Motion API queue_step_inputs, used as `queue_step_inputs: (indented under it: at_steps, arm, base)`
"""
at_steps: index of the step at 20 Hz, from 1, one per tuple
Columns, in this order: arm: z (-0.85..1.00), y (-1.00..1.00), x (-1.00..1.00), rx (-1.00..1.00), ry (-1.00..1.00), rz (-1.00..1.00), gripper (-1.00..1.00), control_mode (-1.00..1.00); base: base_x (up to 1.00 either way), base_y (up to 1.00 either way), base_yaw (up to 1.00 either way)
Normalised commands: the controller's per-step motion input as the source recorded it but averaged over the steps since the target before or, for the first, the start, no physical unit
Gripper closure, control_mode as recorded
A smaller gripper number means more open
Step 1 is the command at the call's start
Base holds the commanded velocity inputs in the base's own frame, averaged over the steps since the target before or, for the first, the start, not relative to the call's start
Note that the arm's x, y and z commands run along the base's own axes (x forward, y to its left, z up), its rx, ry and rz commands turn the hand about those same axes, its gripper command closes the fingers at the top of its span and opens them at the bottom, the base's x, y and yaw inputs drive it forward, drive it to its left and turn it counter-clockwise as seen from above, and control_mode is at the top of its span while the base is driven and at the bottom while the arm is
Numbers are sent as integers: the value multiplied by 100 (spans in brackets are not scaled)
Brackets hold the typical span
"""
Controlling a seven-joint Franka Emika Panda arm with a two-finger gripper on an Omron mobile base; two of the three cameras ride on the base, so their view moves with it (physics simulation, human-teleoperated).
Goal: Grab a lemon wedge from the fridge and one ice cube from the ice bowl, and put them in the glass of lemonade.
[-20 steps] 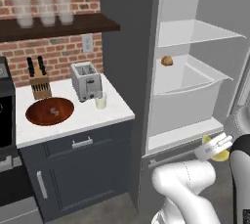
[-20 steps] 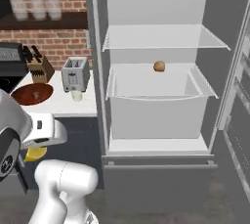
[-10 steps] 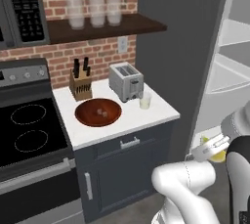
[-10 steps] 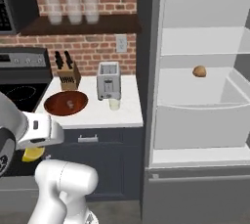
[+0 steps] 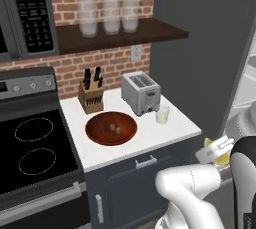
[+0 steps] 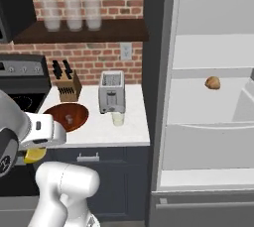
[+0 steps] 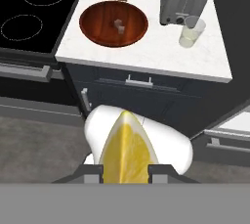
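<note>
My gripper (image 7: 126, 171) is shut on the lemon wedge (image 7: 128, 148), a bright yellow slice that rises between the two fingertips in the hand view. It hangs in front of the counter, with the wedge (image 5: 223, 159) low at the right in the left base view and low at the left (image 6: 33, 155) in the right base view. The glass of lemonade (image 5: 162, 115) (image 6: 117, 118) (image 7: 191, 32) stands in front of the toaster. Left of it sits the wooden ice bowl (image 5: 111, 128) (image 6: 67, 117) (image 7: 114, 23), with ice cubes (image 7: 118, 23) inside. The fridge (image 6: 213, 107) stands open at the right.
A silver toaster (image 5: 141, 93) (image 6: 111, 92) and a knife block (image 5: 91, 95) stand at the back of the white counter (image 7: 146, 54). A black stove (image 5: 30, 148) adjoins it on the left. A brown lump (image 6: 213, 83) lies on a fridge shelf. Frosted jars (image 5: 110, 13) line the wall shelf.
Both base views have swung from the open fridge toward the counter and stove, so the base has moved. The gripper still holds the lemon wedge.
</note>
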Motion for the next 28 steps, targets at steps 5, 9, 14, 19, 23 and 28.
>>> queue_step_inputs:
  at_steps: [5, 9, 14, 19, 23, 28]
  arm:
    - [0, 0, 0, 0, 0, 0, 100, 100]
    - [0, 0, 0, 0, 0, 0, 100, 100]
    - [0, 0, 0, 0, 0, 0, 100, 100]
    - [0, 0, 0, 0, 0, 0, 100, 100]
    - [0, -6, 9, 0, 0, 1, 100, -100]
    - [2, -36, 24, 0, 4, 1, 100, -100]
  base:
    - [-33, -3, -2]
    - [45, -6, 12]
    - [76, -10, 17]
    - [50, -37, 15]
    - [26, -18, 3]
    - [0, 0, 0]
